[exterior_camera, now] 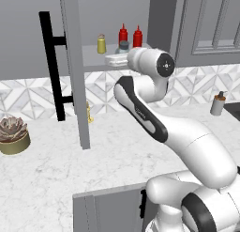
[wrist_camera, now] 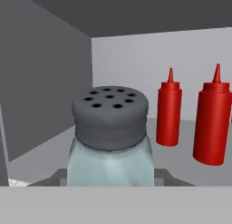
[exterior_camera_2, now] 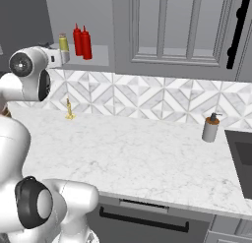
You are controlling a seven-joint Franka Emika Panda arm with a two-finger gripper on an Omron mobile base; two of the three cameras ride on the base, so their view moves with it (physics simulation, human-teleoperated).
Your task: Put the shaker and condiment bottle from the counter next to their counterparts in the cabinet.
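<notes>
The shaker [wrist_camera: 108, 141] is being held between the jaws, which are clamped on its pale body below the dark perforated cap; it is being carried upright inside the open cabinet [exterior_camera: 161, 19], just above the inner shelf [exterior_camera: 93, 57]. In the left base view the shaker [exterior_camera: 123, 47] is being seen at the gripper [exterior_camera: 117, 59], in front of the two red bottles and right of the yellow shaker [exterior_camera: 101, 43].

The two red bottles are standing close together to the right and farther back; the condiment bottle [wrist_camera: 213, 121] is judged to be the fatter, nearer one, the slim red bottle [wrist_camera: 169, 110] its counterpart.

Handling, as judged: the shaker is being treated as light, rigid and smooth-sided, possibly slippery; grip on the body under the cap rim is being favoured, so the cap cannot slide through. It is squat, so tipping on release is unlikely.

The door with the black bar handle [exterior_camera: 51, 66] is standing open at the left. On the table [exterior_camera: 117, 146] a grey-brown bottle [exterior_camera: 217, 104] is standing far right, a potted succulent [exterior_camera: 13, 135] left.
</notes>
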